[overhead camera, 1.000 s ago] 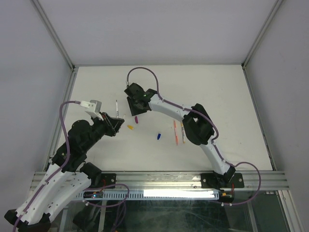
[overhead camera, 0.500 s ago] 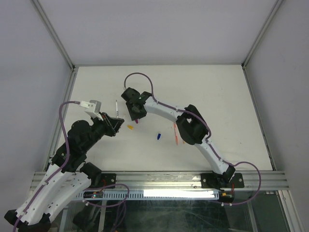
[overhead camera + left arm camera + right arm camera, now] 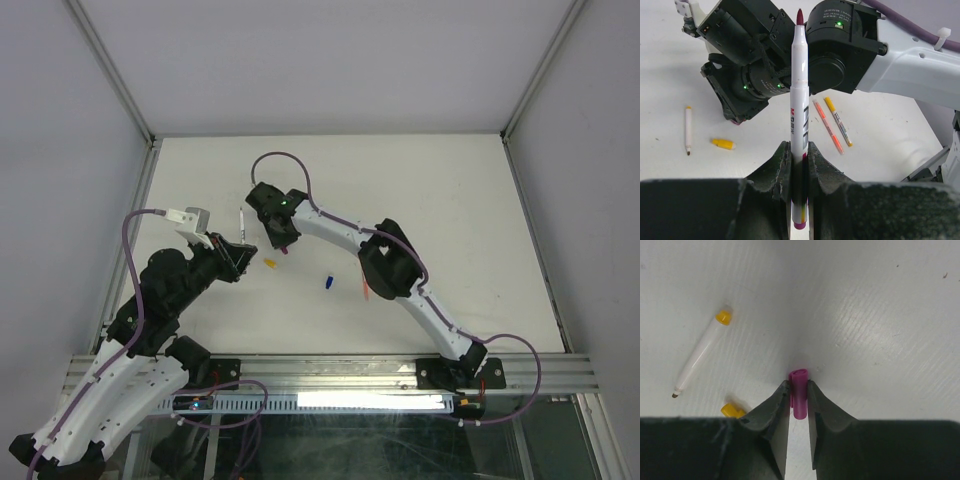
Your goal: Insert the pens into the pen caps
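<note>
My left gripper (image 3: 799,150) is shut on a white pen (image 3: 800,95) with a purple rear end; its dark red-purple tip points at the right arm's wrist. In the top view this gripper (image 3: 238,258) sits at the left of the table. My right gripper (image 3: 799,389) is shut on a short purple cap (image 3: 799,392), held just above the table; in the top view it (image 3: 282,243) is close to the right of the left gripper. A yellow cap (image 3: 268,264) lies between them and a blue cap (image 3: 327,283) lies further right.
A white pen with a yellow end (image 3: 697,357) lies left of the right gripper. An orange pen (image 3: 828,126) and a yellow-ended pen (image 3: 838,121) lie side by side, partly under the right forearm (image 3: 385,260).
The right arm has come down onto the purple cap and closed on it. The left arm and its pen have not moved.
</note>
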You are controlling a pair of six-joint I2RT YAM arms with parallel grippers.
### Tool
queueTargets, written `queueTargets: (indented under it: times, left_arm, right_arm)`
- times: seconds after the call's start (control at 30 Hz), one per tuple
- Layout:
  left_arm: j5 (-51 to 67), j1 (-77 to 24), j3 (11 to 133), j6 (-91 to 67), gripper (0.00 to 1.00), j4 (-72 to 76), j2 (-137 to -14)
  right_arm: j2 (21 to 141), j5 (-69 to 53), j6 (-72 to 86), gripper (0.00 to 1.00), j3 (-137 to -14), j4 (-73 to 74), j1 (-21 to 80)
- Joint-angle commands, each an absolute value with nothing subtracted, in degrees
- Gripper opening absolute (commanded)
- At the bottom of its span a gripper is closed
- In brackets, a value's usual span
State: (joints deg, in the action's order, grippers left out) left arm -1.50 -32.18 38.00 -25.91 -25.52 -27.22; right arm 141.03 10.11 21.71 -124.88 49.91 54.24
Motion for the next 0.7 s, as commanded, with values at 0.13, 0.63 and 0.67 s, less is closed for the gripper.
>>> queueTargets:
  times: [0.13, 0.63, 0.67]
  left_arm:
    - [-1.77, -32.08, 39.11, -25.09, 0.0, -23.48, -26.98]
    - [5.68, -32.08, 38.38, -25.06, 0.0, -19.02, -31.79]
    - [7.16, -32.07, 38.25, -25.05, 0.0, -17.88, -33.01]
  right_arm:
    - [140.46, 10.41, 20.37, 0.07, -122.39, 51.06, 54.49]
    - [111.49, 8.61, 26.01, 0.0, -89.49, 31.96, 51.57]
    - [108.87, 7.78, 26.88, 0.0, -86.61, 29.77, 51.18]
